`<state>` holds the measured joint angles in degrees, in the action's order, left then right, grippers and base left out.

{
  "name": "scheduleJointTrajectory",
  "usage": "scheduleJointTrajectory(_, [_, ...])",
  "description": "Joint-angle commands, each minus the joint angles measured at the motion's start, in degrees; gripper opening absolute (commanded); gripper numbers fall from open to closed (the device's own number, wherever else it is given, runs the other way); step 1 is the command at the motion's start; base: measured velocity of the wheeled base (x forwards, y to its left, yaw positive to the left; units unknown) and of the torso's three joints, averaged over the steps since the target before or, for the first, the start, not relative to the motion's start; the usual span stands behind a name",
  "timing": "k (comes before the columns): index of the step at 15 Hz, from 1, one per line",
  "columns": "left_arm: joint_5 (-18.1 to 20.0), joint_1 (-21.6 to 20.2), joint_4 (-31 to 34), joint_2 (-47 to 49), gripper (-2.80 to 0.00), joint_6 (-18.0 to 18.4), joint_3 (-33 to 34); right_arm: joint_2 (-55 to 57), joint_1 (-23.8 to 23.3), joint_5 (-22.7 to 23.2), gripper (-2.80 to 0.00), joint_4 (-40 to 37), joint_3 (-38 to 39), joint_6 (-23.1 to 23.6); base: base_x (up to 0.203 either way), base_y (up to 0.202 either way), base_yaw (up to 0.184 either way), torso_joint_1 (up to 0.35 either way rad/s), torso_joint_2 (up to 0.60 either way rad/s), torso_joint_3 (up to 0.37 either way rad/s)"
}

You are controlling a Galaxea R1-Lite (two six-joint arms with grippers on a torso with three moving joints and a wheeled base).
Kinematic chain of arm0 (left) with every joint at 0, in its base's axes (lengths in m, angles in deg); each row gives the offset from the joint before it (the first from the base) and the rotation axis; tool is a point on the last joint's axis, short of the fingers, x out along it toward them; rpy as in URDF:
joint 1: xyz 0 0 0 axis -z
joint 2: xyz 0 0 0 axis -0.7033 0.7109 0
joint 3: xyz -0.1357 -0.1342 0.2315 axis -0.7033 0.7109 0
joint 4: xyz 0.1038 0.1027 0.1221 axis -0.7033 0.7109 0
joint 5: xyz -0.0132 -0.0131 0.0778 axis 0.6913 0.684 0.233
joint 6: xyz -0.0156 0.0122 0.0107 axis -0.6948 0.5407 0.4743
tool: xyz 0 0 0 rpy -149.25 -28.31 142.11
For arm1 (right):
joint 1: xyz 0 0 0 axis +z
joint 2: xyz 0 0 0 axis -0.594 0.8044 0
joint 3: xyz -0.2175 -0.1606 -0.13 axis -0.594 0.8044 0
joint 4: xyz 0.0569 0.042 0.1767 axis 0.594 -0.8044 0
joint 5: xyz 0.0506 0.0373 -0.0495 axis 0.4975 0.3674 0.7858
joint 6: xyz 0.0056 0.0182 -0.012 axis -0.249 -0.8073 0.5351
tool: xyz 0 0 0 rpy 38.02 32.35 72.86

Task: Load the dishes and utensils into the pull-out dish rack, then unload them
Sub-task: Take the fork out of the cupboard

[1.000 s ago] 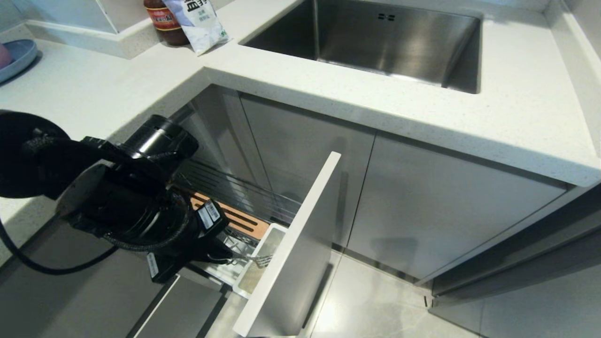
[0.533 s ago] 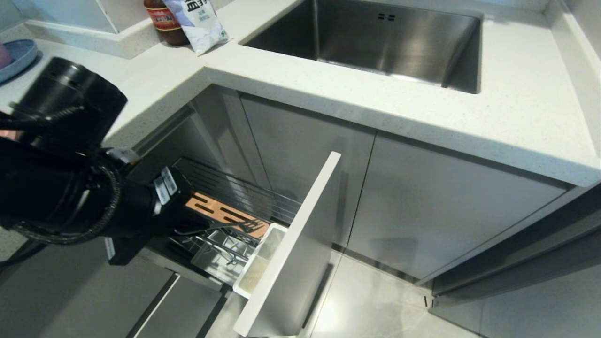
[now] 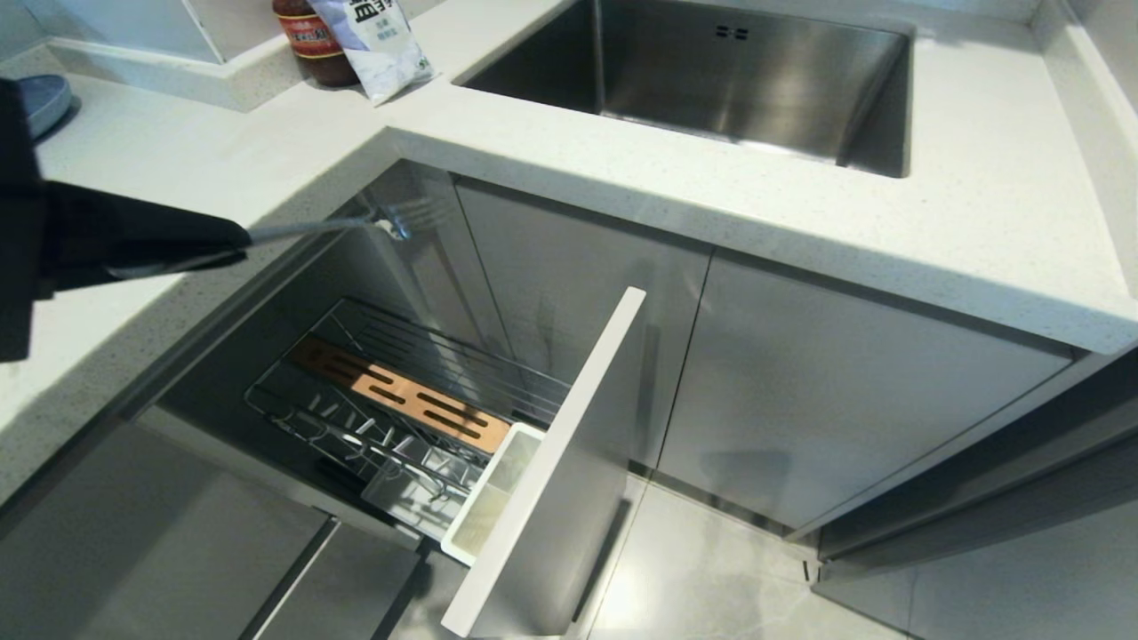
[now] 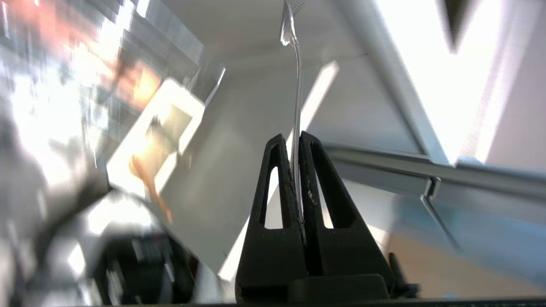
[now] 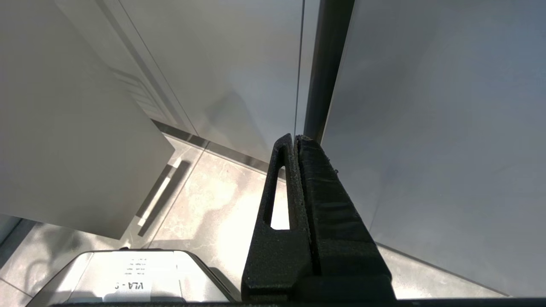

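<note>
White pouch — dark print, illegible

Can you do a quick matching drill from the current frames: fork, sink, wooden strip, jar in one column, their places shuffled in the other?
Things:
1. fork
2. sink
3. wooden strip
4. jar

Places:
A. lying in the pulled-out rack
B. standing at the back of the counter, beside a white bag
C. clamped in the left gripper, up at counter-edge height
D. set into the counter

Pairs: 1-C, 2-D, 3-A, 4-B
</note>
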<state>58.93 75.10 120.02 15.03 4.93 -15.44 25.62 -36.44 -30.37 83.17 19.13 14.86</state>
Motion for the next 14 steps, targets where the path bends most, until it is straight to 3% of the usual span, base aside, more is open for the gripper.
scheduleJointTrajectory(1, [-0.45,-0.14,-4.09,-5.42,-2.80,5.44,0.02,-0.13,0.00,0.00,-2.80,0.02,0.06,0.01,0.000,0.000,0.000,0.000,0.00,0.000])
scheduleJointTrajectory(5, [-1.68,-8.85,-6.02,-6.84,-2.80,10.46,0.06,-0.13,0.00,0.00,-2.80,0.02,0.09,0.04,0.000,0.000,0.000,0.000,0.00,0.000])
scheduleJointTrajectory(10, [-1.51,-30.75,-10.19,-7.09,-2.80,14.35,0.00,-0.13,0.00,0.00,-2.80,0.02,0.08,0.03,0.000,0.000,0.000,0.000,0.00,0.000])
scheduleJointTrajectory(14, [-1.55,-46.16,-11.17,-7.24,-2.80,14.64,1.67,-0.13,0.00,0.00,-2.80,0.02,0.09,0.04,0.000,0.000,0.000,0.000,0.00,0.000])
